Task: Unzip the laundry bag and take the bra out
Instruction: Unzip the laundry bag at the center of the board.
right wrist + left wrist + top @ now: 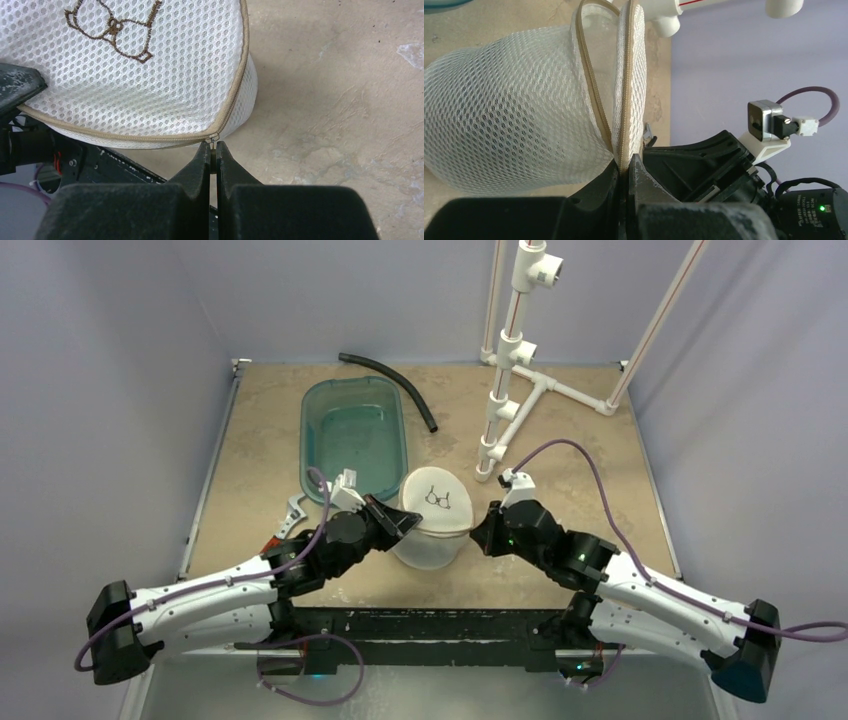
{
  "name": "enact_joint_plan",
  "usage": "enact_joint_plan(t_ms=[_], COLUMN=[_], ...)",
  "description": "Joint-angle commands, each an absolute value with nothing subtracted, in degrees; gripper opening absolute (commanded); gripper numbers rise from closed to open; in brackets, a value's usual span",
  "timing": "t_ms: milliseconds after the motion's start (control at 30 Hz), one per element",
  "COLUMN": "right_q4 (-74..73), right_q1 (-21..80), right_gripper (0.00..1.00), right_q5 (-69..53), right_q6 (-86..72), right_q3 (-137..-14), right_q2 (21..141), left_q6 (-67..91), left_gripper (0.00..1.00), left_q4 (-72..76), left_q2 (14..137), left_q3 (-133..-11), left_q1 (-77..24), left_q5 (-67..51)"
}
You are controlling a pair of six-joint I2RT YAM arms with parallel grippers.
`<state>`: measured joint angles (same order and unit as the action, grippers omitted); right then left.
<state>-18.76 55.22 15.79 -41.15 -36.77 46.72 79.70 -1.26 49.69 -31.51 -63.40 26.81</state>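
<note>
The tan worktop (560, 470) carries a teal tub (352, 435) and, just lower right of it at mid-frame, the white mesh laundry bag (432, 530), its zip gaping in part. My left claw (626, 172) is pressed together on the bag's zip edge. My right claw (213, 152) pinches the small zip pull (214, 138).
</note>
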Motion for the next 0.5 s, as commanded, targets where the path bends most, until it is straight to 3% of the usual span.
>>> enact_joint_plan(t_ms=[0,167,400,467], right_q4=[-15.9,-12.6,-11.3,-9.7], right_q1=[55.3,55.3,55.3,55.2], right_gripper=[0.00,0.00,0.01,0.42], right_q5=[20.2,21.9,17.8,14.8], right_q6=[-40.2,-39.9,-39.2,-37.2], right_q3=[-34.3,-32.2,-32.8,-33.2], right_q2=[44.9,44.3,44.1,42.1], left_q6=[73.8,69.8,64.8,63.9], left_gripper=[0.00,0.00,0.00,0.00], left_q4=[-2.0,-2.8,-6.8,-7.7], left_q2=[47.6,44.9,41.2,40.8], left_q3=[-30.2,-27.8,-28.1,-28.7], left_q1=[-59.7,-58.0,-57.8,-57.8], left_q5=[15.7,7.8,5.8,6.3])
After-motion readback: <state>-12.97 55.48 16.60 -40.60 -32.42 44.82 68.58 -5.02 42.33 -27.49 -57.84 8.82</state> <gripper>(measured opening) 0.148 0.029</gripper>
